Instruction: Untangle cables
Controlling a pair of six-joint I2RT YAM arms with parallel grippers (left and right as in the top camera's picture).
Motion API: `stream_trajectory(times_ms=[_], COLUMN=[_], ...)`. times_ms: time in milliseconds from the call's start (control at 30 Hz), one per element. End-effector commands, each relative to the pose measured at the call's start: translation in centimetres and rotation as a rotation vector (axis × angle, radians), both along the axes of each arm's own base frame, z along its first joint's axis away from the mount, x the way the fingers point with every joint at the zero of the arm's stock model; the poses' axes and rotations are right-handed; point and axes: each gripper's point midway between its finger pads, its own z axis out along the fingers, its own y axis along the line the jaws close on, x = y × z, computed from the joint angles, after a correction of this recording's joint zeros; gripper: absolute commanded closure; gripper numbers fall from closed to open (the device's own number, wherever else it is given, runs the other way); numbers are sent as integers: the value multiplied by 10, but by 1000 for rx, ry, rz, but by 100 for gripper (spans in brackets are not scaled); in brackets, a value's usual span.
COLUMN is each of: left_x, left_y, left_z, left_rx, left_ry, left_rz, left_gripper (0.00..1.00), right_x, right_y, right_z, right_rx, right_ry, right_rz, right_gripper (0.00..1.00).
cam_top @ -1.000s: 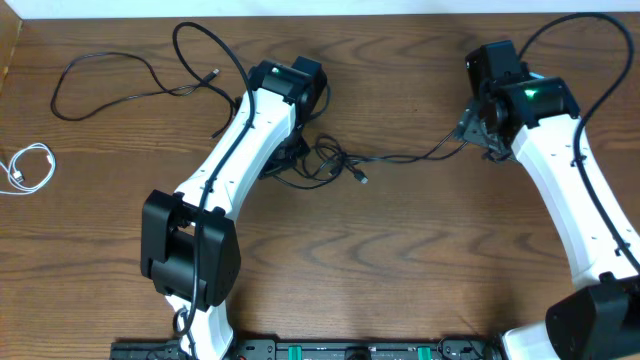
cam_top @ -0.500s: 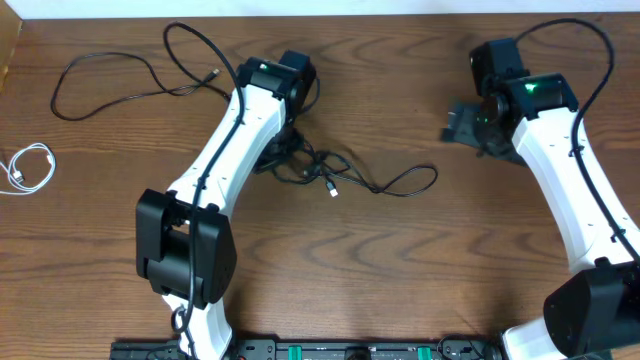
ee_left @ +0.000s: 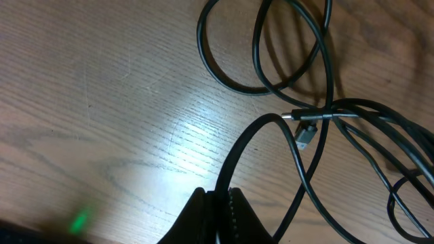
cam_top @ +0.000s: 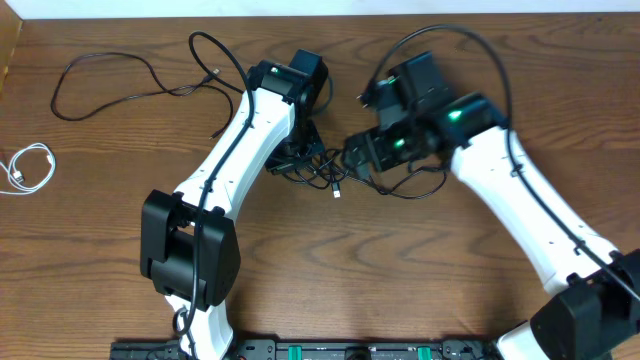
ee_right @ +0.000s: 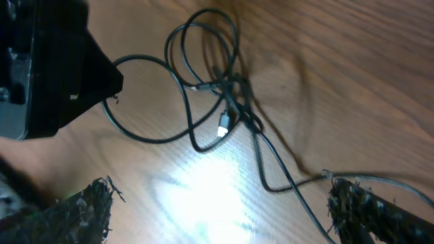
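Black and knotted, one cable [cam_top: 325,172] lies bunched at the centre of the wooden tabletop [cam_top: 400,260], between the two white robot arms. The left tool [ee_left: 215,196] is pinched tight on a strand of this knotted black cable at the bottom edge of its wrist view, and the strand arches up from the closed tips, then bends over and runs back down to the lower right edge. The right tool [ee_right: 218,186] is spread wide above the right side of the same bunch. Its two fingers sit at the lower corners of its wrist view and grip nothing. A small pale plug [ee_right: 222,125] pokes out below the crossing loops. A second black cable [cam_top: 180,91] sprawls in open curves at the upper left of the overhead frame, well apart from the knot. A white cable [cam_top: 30,165] lies coiled near the left edge, apart from both black ones.
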Motion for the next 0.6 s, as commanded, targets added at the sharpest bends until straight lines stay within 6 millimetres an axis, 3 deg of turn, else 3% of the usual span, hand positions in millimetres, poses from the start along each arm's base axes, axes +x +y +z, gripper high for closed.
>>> stream_trajectory(times_ms=[0, 167, 267, 367, 467, 567], left_x=[-4, -4, -4, -3, -4, -4], left_y=[1, 1, 2, 1, 2, 2], left_z=[-2, -2, -2, -2, -2, -2], left_rx=[-3, -2, -3, -3, -3, -3], left_ry=[25, 26, 25, 24, 25, 25], left_rz=[-13, -11, -9, -9, -9, -9], left_gripper=[92, 92, 92, 92, 92, 92], right_x=[2, -4, -7, -9, -10, -6], right_y=[-13, -23, -29, -28, -23, -19], right_z=[-24, -56, -70, -79, -88, -100], right_rx=[-145, -189, -196, -186, -160, -137], right_ry=[-46, -23, -6, -3, -14, -53], right_rz=[-66, -117, -124, -120, -112, -111], right_gripper=[1, 5, 18, 21, 34, 39])
